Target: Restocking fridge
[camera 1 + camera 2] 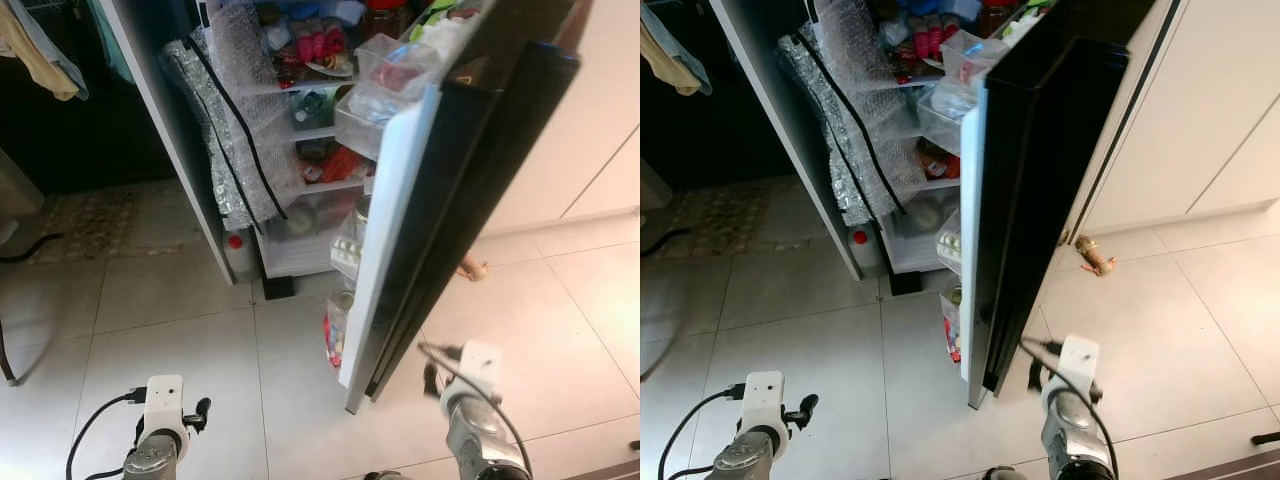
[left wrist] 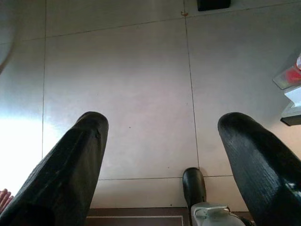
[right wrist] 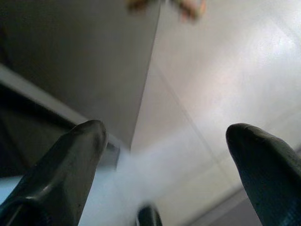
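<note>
The fridge (image 1: pixel 300 130) stands open ahead, its shelves packed with jars, packets and containers. Its black door (image 1: pixel 1040 180) swings out toward me, with bottles and tubs in the door racks (image 1: pixel 345 250). A sheet of bubble wrap (image 1: pixel 235 130) hangs over the left part of the shelves. My left gripper (image 2: pixel 162 141) hangs low over the floor tiles, fingers (image 2: pixel 70 165) spread apart and nothing between them. My right gripper (image 3: pixel 164 141) is open too, close to the door's lower corner, holding nothing. Both wrists (image 1: pixel 165 420) (image 1: pixel 470 380) show at the bottom of the eye views.
A red-capped bottle (image 1: pixel 236 250) stands on the floor by the fridge's left wall. White cabinets (image 1: pixel 1200 120) line the right side, with a small brown object (image 1: pixel 1095 255) on the tiles before them. A patterned rug (image 1: pixel 90 225) lies at the left. A dark block (image 1: pixel 278 288) sits under the fridge.
</note>
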`<state>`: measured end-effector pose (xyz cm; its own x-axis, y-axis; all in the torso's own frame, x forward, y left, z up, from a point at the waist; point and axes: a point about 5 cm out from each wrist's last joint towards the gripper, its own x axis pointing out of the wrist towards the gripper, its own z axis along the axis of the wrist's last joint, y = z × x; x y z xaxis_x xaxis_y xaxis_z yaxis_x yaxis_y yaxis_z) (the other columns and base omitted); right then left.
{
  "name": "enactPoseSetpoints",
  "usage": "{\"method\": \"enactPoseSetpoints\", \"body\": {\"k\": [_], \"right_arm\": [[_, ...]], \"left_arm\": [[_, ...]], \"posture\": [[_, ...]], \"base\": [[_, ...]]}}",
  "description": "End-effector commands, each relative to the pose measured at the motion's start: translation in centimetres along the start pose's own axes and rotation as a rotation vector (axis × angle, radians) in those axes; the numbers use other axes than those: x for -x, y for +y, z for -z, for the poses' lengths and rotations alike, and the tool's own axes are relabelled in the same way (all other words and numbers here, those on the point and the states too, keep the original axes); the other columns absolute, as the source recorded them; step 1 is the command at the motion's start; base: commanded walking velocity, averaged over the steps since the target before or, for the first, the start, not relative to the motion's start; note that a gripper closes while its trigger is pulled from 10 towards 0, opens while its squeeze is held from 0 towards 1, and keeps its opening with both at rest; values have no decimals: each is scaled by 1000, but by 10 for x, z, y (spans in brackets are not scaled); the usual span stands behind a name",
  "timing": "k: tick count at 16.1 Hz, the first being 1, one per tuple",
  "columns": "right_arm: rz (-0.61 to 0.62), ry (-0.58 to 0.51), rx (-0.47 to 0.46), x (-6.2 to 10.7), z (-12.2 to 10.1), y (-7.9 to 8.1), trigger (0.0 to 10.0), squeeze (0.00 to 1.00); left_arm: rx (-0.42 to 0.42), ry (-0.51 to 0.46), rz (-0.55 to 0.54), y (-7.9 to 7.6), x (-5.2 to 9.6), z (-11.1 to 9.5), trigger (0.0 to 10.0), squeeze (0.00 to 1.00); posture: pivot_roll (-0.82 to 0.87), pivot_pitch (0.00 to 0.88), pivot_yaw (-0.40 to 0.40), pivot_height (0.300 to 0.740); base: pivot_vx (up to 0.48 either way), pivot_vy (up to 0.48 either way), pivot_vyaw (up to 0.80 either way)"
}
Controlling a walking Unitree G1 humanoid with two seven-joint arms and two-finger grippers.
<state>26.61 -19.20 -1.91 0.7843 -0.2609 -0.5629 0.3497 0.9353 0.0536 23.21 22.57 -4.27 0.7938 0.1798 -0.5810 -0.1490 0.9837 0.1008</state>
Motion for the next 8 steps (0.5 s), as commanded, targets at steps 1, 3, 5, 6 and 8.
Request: {"method": "enactPoseSetpoints", "body": {"k": [1, 3, 5, 6, 8], "right_arm": [[14, -39, -42, 4, 5, -1, 10000, 0], [38, -139, -109, 7, 2, 0, 10000, 0], [-1, -231, -180, 10, -1, 3, 10000, 0], [-27, -263, -184, 11, -3, 4, 10000, 0], [48, -235, -89, 10, 1, -60, 10000, 0]], "left_arm": [[-11, 34, -8, 6, 3, 9, 10000, 0], [-15, 29, -3, 6, 3, 8, 10000, 0], [-19, 27, -1, 8, 3, 8, 10000, 0], [-22, 25, -1, 9, 3, 8, 10000, 0], [-25, 23, 0, 9, 4, 9, 10000, 0]], "posture": [[-113, 136, 52, 740], [-106, 141, 59, 740], [-113, 141, 64, 740], [-112, 136, 64, 740], [-110, 128, 65, 740]], "base": [[0, 0, 0], [0, 0, 0], [0, 0, 0], [0, 0, 0], [0, 0, 0]]}}
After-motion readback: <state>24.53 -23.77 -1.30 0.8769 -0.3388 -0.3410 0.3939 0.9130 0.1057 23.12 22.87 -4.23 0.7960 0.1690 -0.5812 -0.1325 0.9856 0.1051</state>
